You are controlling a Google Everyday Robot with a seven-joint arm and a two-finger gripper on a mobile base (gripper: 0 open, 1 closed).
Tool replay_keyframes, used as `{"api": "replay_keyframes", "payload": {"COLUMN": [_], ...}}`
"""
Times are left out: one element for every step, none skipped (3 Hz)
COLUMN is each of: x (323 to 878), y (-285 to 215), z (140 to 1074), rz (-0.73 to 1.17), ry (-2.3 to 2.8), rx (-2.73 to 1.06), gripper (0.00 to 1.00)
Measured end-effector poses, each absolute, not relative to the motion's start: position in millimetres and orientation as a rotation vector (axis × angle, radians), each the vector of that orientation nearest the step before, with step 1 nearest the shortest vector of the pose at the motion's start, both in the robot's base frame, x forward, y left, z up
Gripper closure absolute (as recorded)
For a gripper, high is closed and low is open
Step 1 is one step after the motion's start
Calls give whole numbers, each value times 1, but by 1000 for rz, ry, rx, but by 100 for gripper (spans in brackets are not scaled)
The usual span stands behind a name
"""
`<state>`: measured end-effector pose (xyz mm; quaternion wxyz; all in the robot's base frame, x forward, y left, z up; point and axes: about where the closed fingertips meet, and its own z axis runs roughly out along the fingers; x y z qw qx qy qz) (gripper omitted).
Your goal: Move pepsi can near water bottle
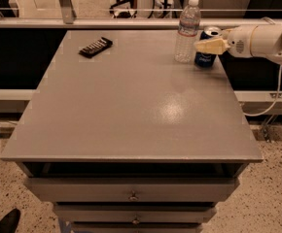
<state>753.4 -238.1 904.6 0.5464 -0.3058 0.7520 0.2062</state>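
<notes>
The pepsi can point(205, 59), dark blue with a silver top, stands on the grey table point(131, 106) at its far right corner. It is just right of the water bottle point(186, 30), a clear bottle with a white cap, and almost touches it. My gripper point(210, 45) reaches in from the right on a white arm point(262, 39). It is open at the pepsi can, with one pale finger point(211, 46) lying across the can's upper front. The can's base appears to rest on the table.
A flat black rectangular object point(96, 46) lies at the table's far left. The table's right edge point(238, 101) runs close under my arm. A rail point(107, 22) crosses behind the table. Drawers point(131, 193) sit below the front edge.
</notes>
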Motion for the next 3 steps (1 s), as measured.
{"api": "replay_keyframes", "payload": {"x": [755,755,746], "y": [-234,-234,-241], "z": [900,900,903], "rz": [509,509,503], "ry": [1786,1786,1777], "rx": [-722,-722,-721], "gripper": [0,0,0]}}
